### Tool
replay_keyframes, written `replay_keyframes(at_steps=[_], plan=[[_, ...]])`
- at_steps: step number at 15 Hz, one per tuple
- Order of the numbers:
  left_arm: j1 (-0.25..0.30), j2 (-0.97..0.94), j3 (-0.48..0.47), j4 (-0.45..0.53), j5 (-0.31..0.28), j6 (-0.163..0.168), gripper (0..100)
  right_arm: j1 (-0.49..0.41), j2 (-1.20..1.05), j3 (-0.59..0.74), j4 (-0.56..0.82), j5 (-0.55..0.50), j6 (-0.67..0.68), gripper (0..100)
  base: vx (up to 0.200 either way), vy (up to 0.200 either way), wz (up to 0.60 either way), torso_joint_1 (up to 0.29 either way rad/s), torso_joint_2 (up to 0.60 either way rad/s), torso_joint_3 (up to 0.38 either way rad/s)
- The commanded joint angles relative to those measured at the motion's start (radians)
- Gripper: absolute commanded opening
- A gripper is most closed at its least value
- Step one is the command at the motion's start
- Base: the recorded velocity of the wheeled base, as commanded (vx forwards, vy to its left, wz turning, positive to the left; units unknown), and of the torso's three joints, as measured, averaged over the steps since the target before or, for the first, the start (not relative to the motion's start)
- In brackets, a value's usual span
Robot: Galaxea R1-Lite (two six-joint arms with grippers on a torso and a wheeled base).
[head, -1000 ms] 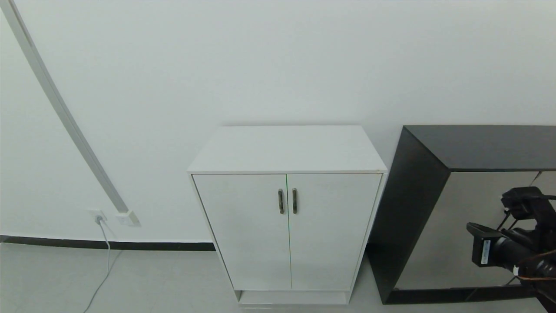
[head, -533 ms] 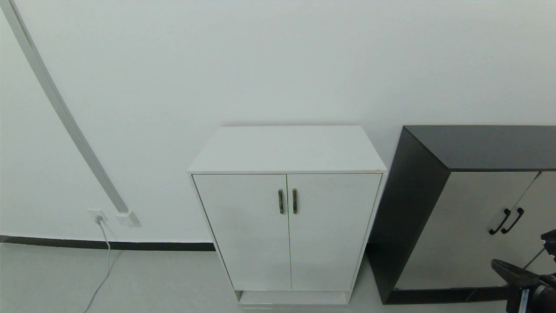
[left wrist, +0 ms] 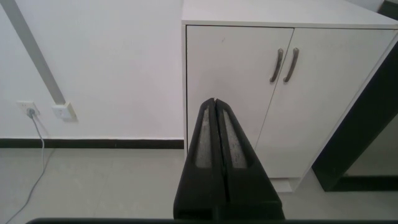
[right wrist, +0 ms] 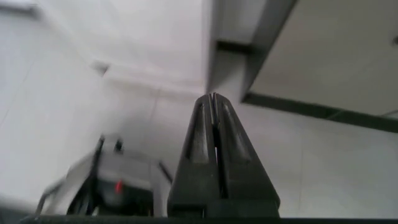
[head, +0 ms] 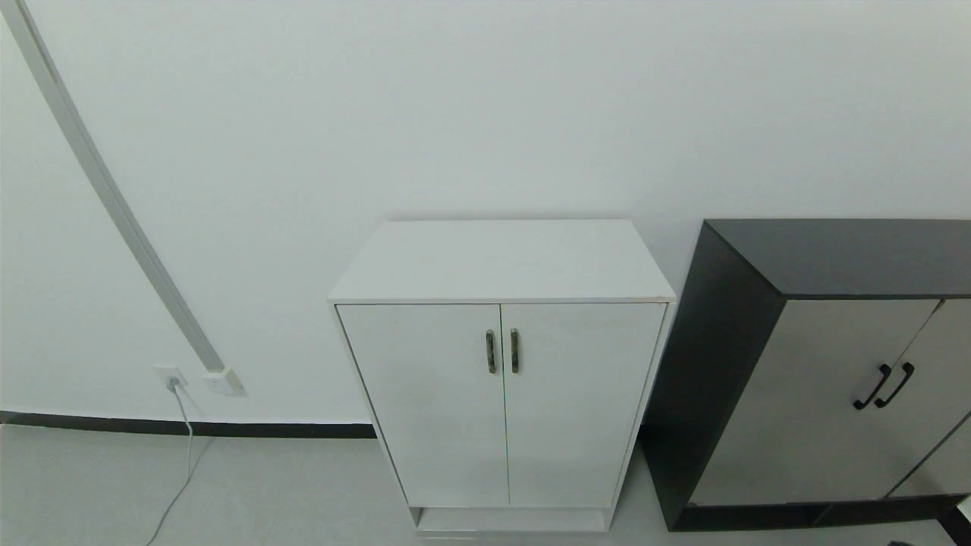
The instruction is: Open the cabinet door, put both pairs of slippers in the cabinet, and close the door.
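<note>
The white cabinet stands shut at lower centre of the head view, its two upright handles side by side at its middle. Our left gripper, closed on nothing, faces them from well apart. Our right gripper, likewise closed, points at the floor.

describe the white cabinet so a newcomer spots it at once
Two cabinets stand side by side against the white wall. The white cabinet is the left one, with both doors shut. Unlike the black cabinet beside it, it is white all over.
</note>
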Motion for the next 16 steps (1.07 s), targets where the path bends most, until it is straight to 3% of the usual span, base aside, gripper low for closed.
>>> replay_keyframes(at_steps=[1, 7, 9, 13, 16], plan=[[0.0, 0.001, 0.0, 0.0, 0.0, 0.0, 0, 0.01, -0.172, 0.0, 0.131, 0.068, -0.046, 0, 0.0, 0.0, 0.0, 0.0, 0.0, 0.0], [0.0, 0.001, 0.0, 0.0, 0.0, 0.0, 0, 0.022, -0.316, 0.0, 0.352, 0.091, -0.062, 0, 0.0, 0.0, 0.0, 0.0, 0.0, 0.0], [0.0, 0.001, 0.0, 0.0, 0.0, 0.0, 0, 0.027, -0.361, 0.0, 0.357, 0.085, -0.054, 0, 0.0, 0.0, 0.0, 0.0, 0.0, 0.0], [0.0, 0.001, 0.0, 0.0, 0.0, 0.0, 0, -0.162, -0.531, 0.0, 0.358, 0.084, -0.043, 0, 0.0, 0.0, 0.0, 0.0, 0.0, 0.0], [0.0, 0.001, 0.0, 0.0, 0.0, 0.0, 0, -0.242, -0.646, 0.0, 0.358, 0.084, -0.034, 0, 0.0, 0.0, 0.0, 0.0, 0.0, 0.0]])
